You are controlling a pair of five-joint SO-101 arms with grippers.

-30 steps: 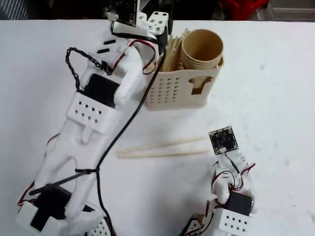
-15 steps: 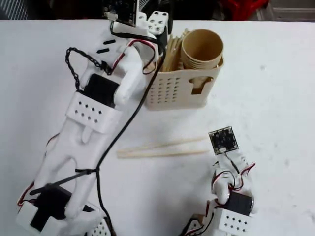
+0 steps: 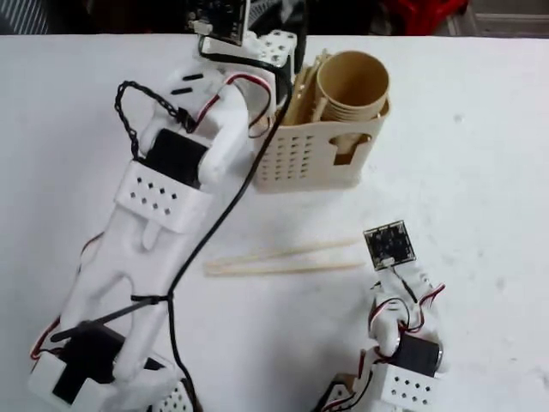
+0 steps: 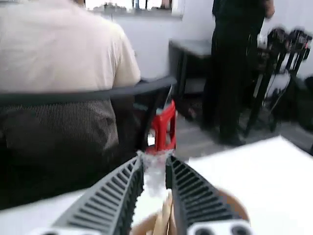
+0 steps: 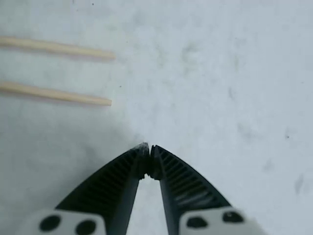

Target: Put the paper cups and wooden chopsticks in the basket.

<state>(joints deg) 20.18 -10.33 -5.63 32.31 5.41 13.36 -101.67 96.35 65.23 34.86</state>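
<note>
A white table [image 3: 480, 172] is stretching across nearly the whole high view, its surface showing faint scuffs and specks. Beyond its far edge, toward the far right corner, a red object [image 3: 425, 13] is sitting in the dark. In the left wrist view a black chair back [image 4: 73, 95] is curving across the room past the table's edge. A red item [image 4: 165, 128], possibly a stool or a crate, is standing behind it. A dark desk [image 4: 193, 49] is standing farther back, with black stands [image 4: 279, 58] near it.
</note>
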